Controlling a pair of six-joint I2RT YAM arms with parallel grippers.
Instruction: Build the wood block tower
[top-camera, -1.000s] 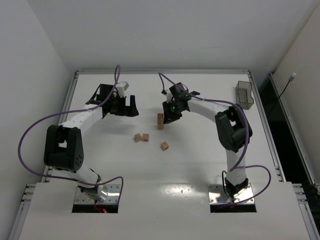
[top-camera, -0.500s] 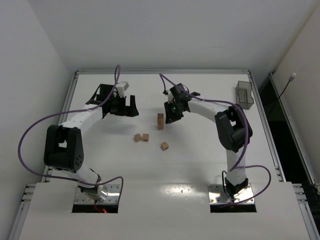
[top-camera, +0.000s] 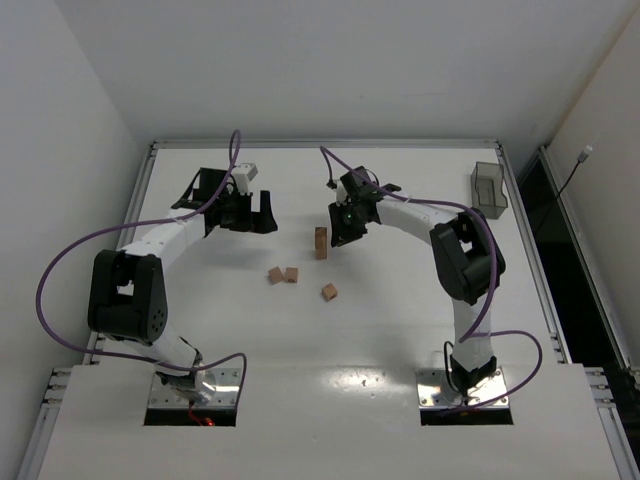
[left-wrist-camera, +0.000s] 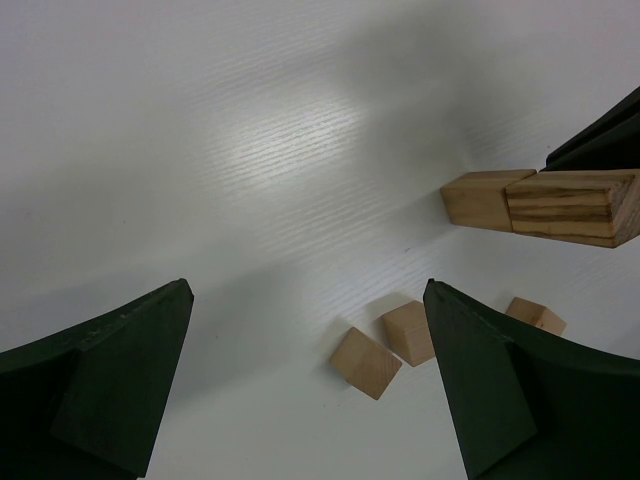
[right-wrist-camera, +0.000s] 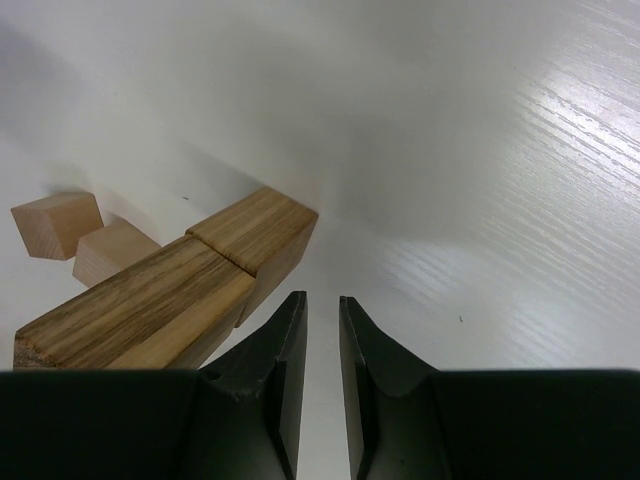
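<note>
Above the tabletop (top-camera: 400, 330), the left fingers (left-wrist-camera: 120, 380) stand wide apart and empty. The right fingers (right-wrist-camera: 270, 400) are nearly together, holding nothing, just beside the tower (top-camera: 320, 242) mid-frame. One bump could knock it onto the loose wood blocks (top-camera: 291, 274).

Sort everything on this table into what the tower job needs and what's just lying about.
For the job:
tower
left block
middle block
right block

Lying about:
bin
</note>
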